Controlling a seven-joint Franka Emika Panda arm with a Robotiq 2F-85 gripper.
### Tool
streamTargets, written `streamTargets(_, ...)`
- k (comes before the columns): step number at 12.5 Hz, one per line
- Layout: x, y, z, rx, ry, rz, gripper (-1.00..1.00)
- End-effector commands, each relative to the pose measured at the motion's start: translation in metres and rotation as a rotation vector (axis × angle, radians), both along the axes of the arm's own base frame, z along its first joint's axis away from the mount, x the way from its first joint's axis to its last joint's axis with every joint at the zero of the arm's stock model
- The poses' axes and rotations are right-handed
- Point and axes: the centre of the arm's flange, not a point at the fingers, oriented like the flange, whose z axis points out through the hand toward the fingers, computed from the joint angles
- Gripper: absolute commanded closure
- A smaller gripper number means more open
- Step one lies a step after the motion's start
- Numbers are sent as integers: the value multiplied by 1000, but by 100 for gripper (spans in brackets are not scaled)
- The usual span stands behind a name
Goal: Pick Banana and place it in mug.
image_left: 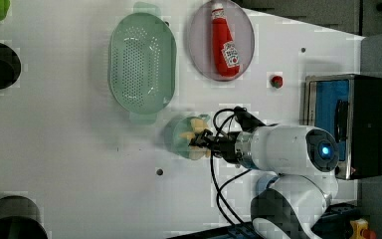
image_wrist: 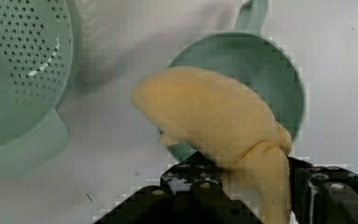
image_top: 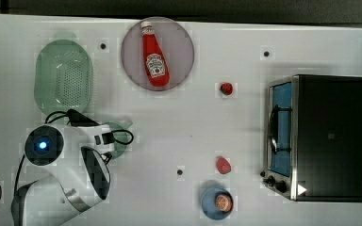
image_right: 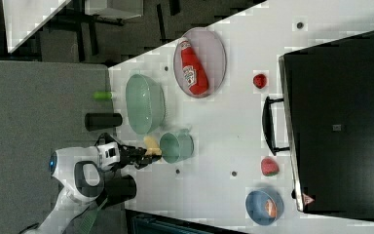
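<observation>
The pale yellow banana (image_wrist: 214, 116) hangs with its stem between my gripper's (image_wrist: 254, 179) black fingers, right above the open mouth of the green mug (image_wrist: 279, 70). In the left view the banana (image_left: 194, 137) overlaps the mug (image_left: 175, 139), with the gripper (image_left: 202, 143) just on the left view's right of it. In the right view the banana (image_right: 151, 145) sits at the mug's (image_right: 177, 146) near rim. In the top view the arm covers most of the mug (image_top: 123, 132).
The large green colander (image_top: 63, 75) stands close beside the mug. A ketchup bottle (image_top: 154, 56) lies on a grey plate (image_top: 132, 42). Two red fruits (image_top: 226, 88) (image_top: 223, 165), a blue dish (image_top: 209, 205) with an orange slice and a toaster oven (image_top: 330, 136) stand farther off.
</observation>
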Motion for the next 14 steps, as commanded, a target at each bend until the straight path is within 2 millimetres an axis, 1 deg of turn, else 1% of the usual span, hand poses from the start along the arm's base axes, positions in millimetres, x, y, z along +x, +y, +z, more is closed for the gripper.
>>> streamTargets(1, 13, -9, 24, 13, -66, -67, -51)
streamTargets(3, 14, -13, 22, 10, -62, -73, -99)
streamTargets(4, 16, -14, 25, 14, -71, -79, -100)
streamTargets(5, 22, -18, 33, 20, -88, -91, -100)
streamTargets(6, 31, -24, 47, 25, -115, -111, -100)
streamTargets(8, 45, -48, 85, 5, -138, -160, -100)
streamTargets(10, 55, -84, 135, -36, -123, -210, -100)
streamTargets(12, 62, -131, 191, -55, -117, -296, -100)
streamTargets(13, 62, -162, 220, -61, -107, -347, -100)
streamTargets(14, 61, -188, 243, -60, -103, -380, -100)
